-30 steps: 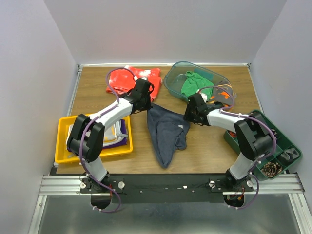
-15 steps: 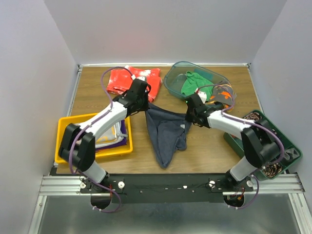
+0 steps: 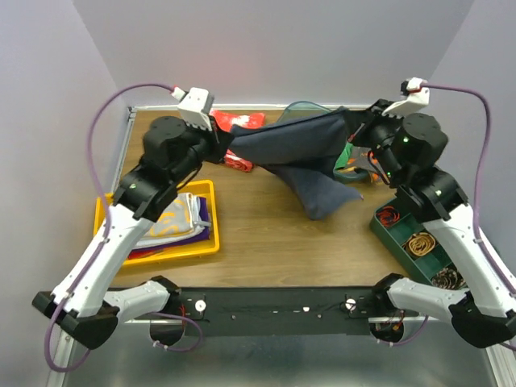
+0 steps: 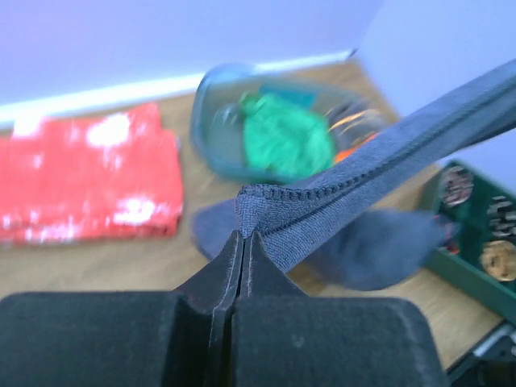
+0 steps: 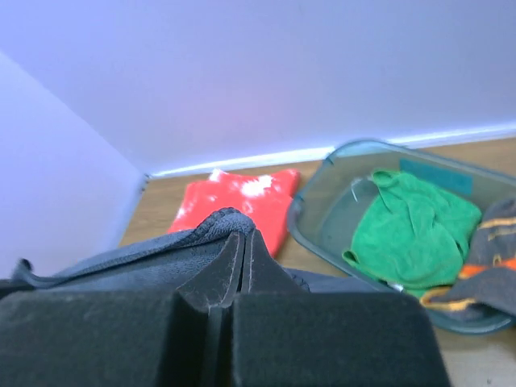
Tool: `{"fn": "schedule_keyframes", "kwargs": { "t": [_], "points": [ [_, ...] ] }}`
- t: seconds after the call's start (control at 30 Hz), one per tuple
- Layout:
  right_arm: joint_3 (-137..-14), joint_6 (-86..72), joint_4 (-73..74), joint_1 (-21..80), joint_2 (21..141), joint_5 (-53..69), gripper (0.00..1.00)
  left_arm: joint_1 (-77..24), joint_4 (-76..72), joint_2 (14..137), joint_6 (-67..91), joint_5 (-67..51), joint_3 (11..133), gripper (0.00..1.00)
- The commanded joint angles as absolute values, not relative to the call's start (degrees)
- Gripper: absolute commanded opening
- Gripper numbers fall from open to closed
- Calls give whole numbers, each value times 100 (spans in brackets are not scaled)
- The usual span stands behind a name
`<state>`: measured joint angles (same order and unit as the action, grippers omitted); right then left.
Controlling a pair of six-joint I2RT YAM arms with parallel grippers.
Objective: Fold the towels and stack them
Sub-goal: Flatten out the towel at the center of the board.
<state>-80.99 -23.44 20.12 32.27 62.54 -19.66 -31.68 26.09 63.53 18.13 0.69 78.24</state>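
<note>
The dark navy towel [image 3: 302,153] hangs stretched in the air between both grippers, its lower end drooping toward the table. My left gripper [image 3: 228,139] is shut on its left corner [image 4: 256,211]. My right gripper [image 3: 357,129] is shut on its right corner [image 5: 219,224]. A bright green towel [image 5: 415,230] and a dark grey towel with orange markings [image 5: 484,278] lie in the clear tub [image 5: 322,216] at the back right. Folded towels, grey-and-yellow on top with purple below [image 3: 173,218], sit in the yellow tray [image 3: 109,242].
A red white-speckled cloth [image 4: 85,173] lies at the back of the table, partly hidden by the raised towel in the top view. A green compartment tray [image 3: 419,238] with small parts stands at the right edge. Walls close in the table on three sides.
Both arms have risen high from the table, lifting the navy towel by its two corners and pulling them apart; before, it lay on the table.
</note>
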Motion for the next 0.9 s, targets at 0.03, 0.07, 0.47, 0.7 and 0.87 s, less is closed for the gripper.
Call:
{"fn": "schedule_keyframes", "kwargs": {
  "t": [0.03, 0.07, 0.47, 0.7, 0.87],
  "points": [
    [-8876, -1802, 2601, 3208, 5951, -1504, 1, -3155, 3022, 6012, 1328, -921, 8866, 0],
    [-9077, -1784, 2662, 3208, 5846, -1442, 1, -3155, 3128, 6029, 1318, -1036, 9060, 0],
    [-10862, -2179, 2892, 3208, 5616, -212, 1, -3155, 3604, 5985, 1678, -1916, 11188, 0],
    [-10986, -2566, 2487, 3208, 5914, 115, 1, -3164, 3269, 6108, 2364, -1390, 11372, 0],
    [-10644, -2356, 2180, 3208, 6353, -420, 1, -3164, 3550, 6556, 2391, -221, 11452, 0]
  ]
}}
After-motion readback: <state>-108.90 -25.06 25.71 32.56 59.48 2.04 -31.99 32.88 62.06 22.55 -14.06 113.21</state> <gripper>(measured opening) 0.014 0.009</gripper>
